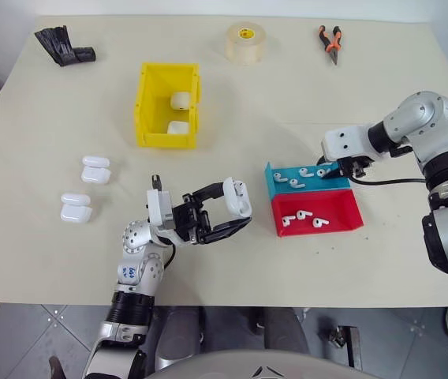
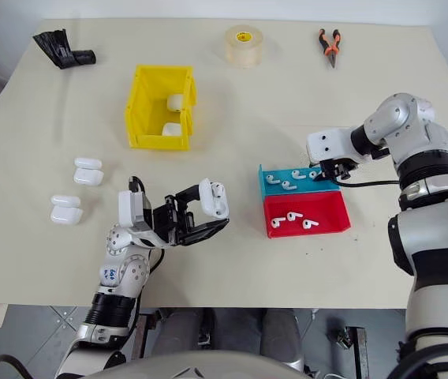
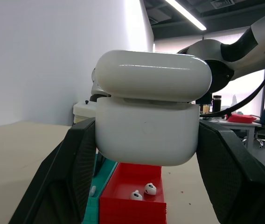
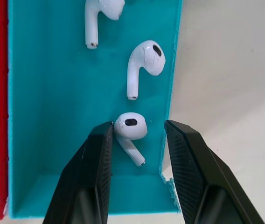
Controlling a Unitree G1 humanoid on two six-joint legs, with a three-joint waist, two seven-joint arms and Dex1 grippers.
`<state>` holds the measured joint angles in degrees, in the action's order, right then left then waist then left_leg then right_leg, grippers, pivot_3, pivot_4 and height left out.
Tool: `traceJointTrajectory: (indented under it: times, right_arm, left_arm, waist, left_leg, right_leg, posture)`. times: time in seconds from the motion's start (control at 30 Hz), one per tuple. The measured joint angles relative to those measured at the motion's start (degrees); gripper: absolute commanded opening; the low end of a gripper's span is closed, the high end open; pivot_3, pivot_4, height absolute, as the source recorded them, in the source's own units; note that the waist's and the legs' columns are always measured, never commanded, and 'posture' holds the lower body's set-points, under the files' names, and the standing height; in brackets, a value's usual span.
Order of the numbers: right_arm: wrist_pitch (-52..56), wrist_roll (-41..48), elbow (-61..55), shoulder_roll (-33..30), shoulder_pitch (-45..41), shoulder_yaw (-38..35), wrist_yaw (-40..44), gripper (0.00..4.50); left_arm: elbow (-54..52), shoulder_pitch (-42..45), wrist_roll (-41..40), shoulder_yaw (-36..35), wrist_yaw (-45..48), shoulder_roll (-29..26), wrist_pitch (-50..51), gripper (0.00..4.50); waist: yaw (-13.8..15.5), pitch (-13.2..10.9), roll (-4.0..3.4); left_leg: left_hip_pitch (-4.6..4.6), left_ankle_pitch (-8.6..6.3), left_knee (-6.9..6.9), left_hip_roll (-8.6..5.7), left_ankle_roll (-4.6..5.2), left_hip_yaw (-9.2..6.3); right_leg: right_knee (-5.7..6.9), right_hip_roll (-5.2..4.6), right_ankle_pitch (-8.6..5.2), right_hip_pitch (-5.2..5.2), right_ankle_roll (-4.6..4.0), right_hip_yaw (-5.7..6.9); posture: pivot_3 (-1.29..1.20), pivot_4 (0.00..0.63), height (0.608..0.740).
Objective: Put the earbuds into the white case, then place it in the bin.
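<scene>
My left gripper (image 1: 234,207) is shut on the white case (image 1: 239,197), held above the table near its front edge; the case (image 3: 146,126) sits squeezed between both black fingers, and I cannot tell if its lid is fully down. My right gripper (image 1: 337,169) points down into the blue tray (image 1: 330,184). Its fingers stand astride one earbud (image 4: 130,128): one finger touches it, and a gap shows at the other. Several more earbuds (image 4: 144,65) lie in that tray. The red tray (image 1: 342,215) holds three earbuds (image 1: 300,214). The yellow bin (image 1: 147,103) at the back holds two white cases (image 1: 180,100).
Two more white cases (image 1: 95,169) (image 1: 76,208) lie on the table's left side. A tape roll (image 1: 245,41), orange-handled pliers (image 1: 330,39) and a black object (image 1: 65,47) lie along the far edge. The two trays touch side by side.
</scene>
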<state>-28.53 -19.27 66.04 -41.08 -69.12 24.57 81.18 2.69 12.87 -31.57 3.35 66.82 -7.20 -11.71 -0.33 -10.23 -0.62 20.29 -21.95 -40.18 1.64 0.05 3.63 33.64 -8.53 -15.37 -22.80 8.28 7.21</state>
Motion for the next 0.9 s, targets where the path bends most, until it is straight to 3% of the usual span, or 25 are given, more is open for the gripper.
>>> traceJointTrajectory:
  times: [0.37,0.47,0.53,0.9]
  right_arm:
    - [-1.06,-0.54,1.14,0.71,-0.32,-0.29,-0.83,1.78]
    - [-1.4,-0.57,1.4,0.96,-0.33,-0.47,-0.93,1.22]
    - [-1.52,-0.56,1.44,1.23,-0.33,-0.5,-0.93,0.52]
    - [0.24,2.41,0.59,1.09,1.24,-4.59,-1.51,0.48]
  left_arm:
    - [-0.01,0.13,-0.01,-0.01,-0.12,-0.28,0.04,2.81]
    - [-0.01,0.2,-0.01,-0.03,-0.11,-0.36,0.04,2.81]
    - [-0.01,0.33,-0.01,-0.03,-0.09,-0.37,0.06,2.81]
    - [0.01,1.27,-0.05,-0.02,0.16,-0.49,0.8,2.81]
  waist:
    - [-0.33,0.0,-0.01]
    - [-0.53,0.01,-0.01]
    - [-0.76,0.0,-0.01]
    - [-1.17,-0.01,-0.03]
  left_leg:
    - [-0.04,0.01,-0.01,0.01,-0.02,0.0]
    - [-0.04,0.01,0.0,0.01,-0.02,0.0]
    - [-0.04,0.01,0.0,0.01,-0.02,0.0]
    - [-0.02,0.01,0.0,0.01,-0.02,0.0]
  right_leg:
    - [0.04,0.0,0.0,0.01,0.0,-0.02]
    - [0.05,0.0,0.0,0.01,0.0,-0.02]
    - [0.06,0.0,0.0,0.01,0.0,-0.02]
    - [0.05,0.0,0.0,0.01,0.0,-0.02]
  posture:
    - [0.0,0.15,0.74]
    - [0.0,0.15,0.74]
    - [0.0,0.15,0.74]
    - [0.0,0.15,0.74]
